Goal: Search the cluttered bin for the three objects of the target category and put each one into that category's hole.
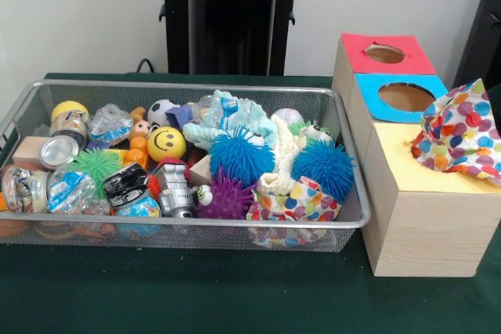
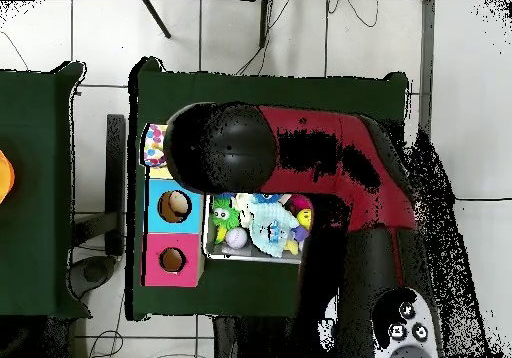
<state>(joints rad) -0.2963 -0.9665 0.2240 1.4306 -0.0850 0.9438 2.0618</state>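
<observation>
The wire-mesh bin [image 1: 196, 224] stands on the green table, full of toys. One polka-dot cloth [image 1: 293, 201] lies bunched at the bin's front right corner. A second polka-dot cloth [image 1: 462, 131] is heaped on the yellow surround [image 1: 407, 166] of the wooden box and covers the hole. It also shows in the overhead view [image 2: 155, 144], just beside the arm's black end [image 2: 220, 144]. A third polka-dot cloth does not show. The arm hides most of the bin [image 2: 215, 254] from above. The gripper shows in neither view.
The box also has a blue-surround hole [image 1: 406, 97] and a red-surround hole [image 1: 384, 53]. The bin holds blue spiky balls [image 1: 241, 154], a purple spiky ball [image 1: 227, 197], a smiley ball [image 1: 166, 143], a mint-green cloth [image 1: 235, 115], a cream cloth [image 1: 283, 162], cans and packets. The pedestal [image 1: 231, 21] stands behind.
</observation>
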